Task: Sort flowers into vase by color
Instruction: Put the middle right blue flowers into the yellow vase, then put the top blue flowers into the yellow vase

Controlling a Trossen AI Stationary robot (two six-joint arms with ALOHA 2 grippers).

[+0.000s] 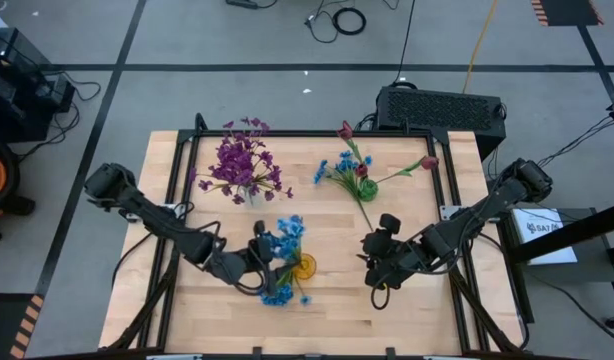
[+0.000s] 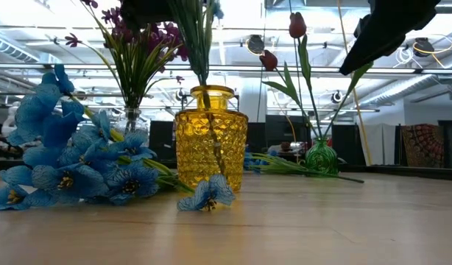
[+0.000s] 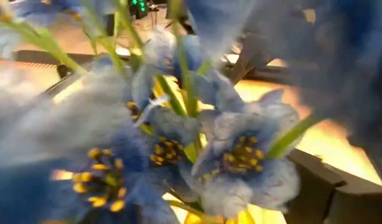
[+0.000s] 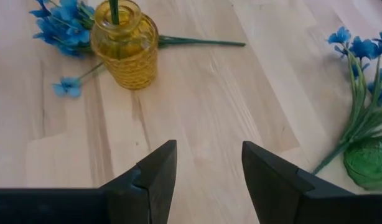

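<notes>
Worktop: pale wooden butcher-block worktop (image 1: 417, 300) with a black frame along its edges.
Yellow vase: amber cut-glass vase (image 2: 210, 137) near the worktop's front middle, upright, with a green stem standing in its neck; also seen in the right wrist view (image 4: 125, 43).
Blue flowers: bright blue artificial sprigs (image 1: 285, 250) bunched over and beside the yellow vase; in the low view several lie on the worktop (image 2: 71, 165) to the side of the vase, one small blossom just in front of its base. The left wrist view is filled with blue blossoms with yellow centres (image 3: 241, 155).
Purple flowers: purple artificial sprigs (image 1: 245, 163) standing in a clear glass vase (image 1: 249, 194) at the back left of the worktop.
Green vase: small green glass vase (image 2: 321, 157) at the back right, holding dark red tulip-like flowers (image 1: 347, 131) on long stems; a few more blue sprigs (image 1: 339, 166) lie beside it.
Left gripper: left gripper (image 1: 259, 250) right at the blue bunch above the yellow vase; its fingers are partly open and still opening.
Right gripper: right gripper (image 4: 208, 174) hovering over bare worktop to the right of the yellow vase, well apart from it, fingers parted and grasping nothing.
</notes>
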